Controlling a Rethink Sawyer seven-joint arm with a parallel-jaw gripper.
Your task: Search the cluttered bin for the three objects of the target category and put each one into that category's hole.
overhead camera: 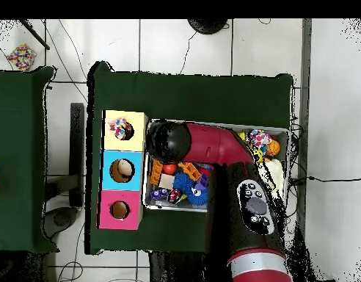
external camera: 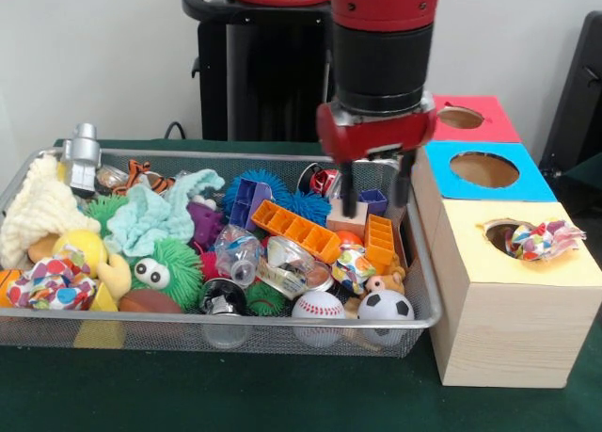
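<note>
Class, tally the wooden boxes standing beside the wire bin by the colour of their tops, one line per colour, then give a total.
Red-topped box: 1
Blue-topped box: 1
Yellow-topped box: 1
Total: 3

Front view: even, soft room light, bright enough; no hard shadows. Faint shade under my tool (external camera: 376, 183) on toys, thin dark band beneath cluttered bin (external camera: 56, 333) on green desk (external camera: 282, 394). Small glare spots on clear plastic bottle (external camera: 235, 253) and white baseball (external camera: 318, 308). Fine detail soft throughout, wall at 12 o'clock plain, slightly grey. Overhead view: floor tiles (overhead camera: 139, 44) very bright, near washed out; desk dark; my arm (overhead camera: 235, 169) blocks the bin's middle.
</note>
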